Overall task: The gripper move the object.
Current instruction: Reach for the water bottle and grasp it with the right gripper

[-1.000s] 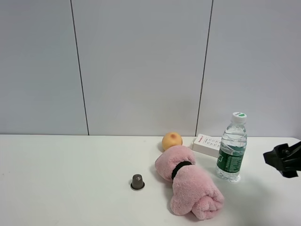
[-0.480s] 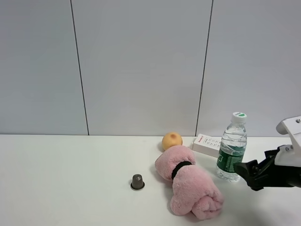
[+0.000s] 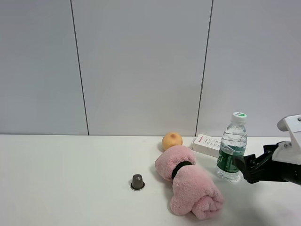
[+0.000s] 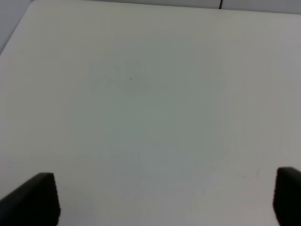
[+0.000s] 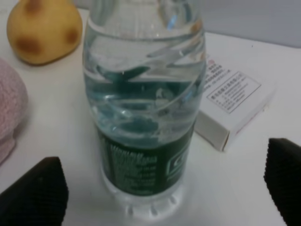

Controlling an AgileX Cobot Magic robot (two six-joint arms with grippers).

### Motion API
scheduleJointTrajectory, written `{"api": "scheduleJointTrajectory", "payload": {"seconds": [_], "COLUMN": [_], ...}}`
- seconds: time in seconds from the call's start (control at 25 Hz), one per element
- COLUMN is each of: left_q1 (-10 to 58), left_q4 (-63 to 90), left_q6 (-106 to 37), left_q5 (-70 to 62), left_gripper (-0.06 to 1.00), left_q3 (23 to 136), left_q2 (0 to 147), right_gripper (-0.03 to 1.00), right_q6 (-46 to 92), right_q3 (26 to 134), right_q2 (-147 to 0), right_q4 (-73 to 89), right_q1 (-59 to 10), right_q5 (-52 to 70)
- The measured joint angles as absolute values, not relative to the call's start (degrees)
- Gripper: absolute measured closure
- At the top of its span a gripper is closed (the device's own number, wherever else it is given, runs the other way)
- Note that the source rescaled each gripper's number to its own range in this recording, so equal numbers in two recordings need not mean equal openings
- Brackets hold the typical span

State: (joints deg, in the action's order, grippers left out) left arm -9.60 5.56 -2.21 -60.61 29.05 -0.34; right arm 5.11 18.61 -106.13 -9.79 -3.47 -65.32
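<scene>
The clear water bottle (image 3: 232, 150) with a green label and white-green cap stands upright on the white table, right of centre. My right gripper (image 3: 244, 168) comes in from the right edge, its black fingertips just beside the bottle's lower part. In the right wrist view the bottle (image 5: 146, 103) stands close ahead, in line with the gap of the open right gripper (image 5: 162, 188), with a finger (image 5: 33, 195) on either side; no contact shows. My left gripper (image 4: 160, 200) is open over bare table and does not show in the exterior view.
A pink rolled towel (image 3: 190, 186) with a black band lies left of the bottle. An orange fruit (image 3: 172, 141) and a small white box (image 3: 207, 143) sit behind it. A small dark capsule (image 3: 137, 181) stands further left. The table's right edge is near the right arm.
My right gripper has moved left from the right edge up to the bottle. The bottle and the other things have not moved.
</scene>
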Motion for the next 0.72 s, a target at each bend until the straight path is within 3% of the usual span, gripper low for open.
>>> {"api": "scheduleJointTrajectory", "payload": {"seconds": [0.72], "left_q1": [-9.6], "left_q4": [5.6], "left_q6": [-2.2], "left_q5": [-60.6], "left_gripper": [-0.06], "left_q3": [29.0], "left_q2": [-0.3], "right_gripper": [0.31], "right_q6": [4.9], "right_q3": [29.3], "right_q2": [-115.0], "right_q4": [-14.0], "right_q1": [-3.5], "right_q5": [-65.4]}}
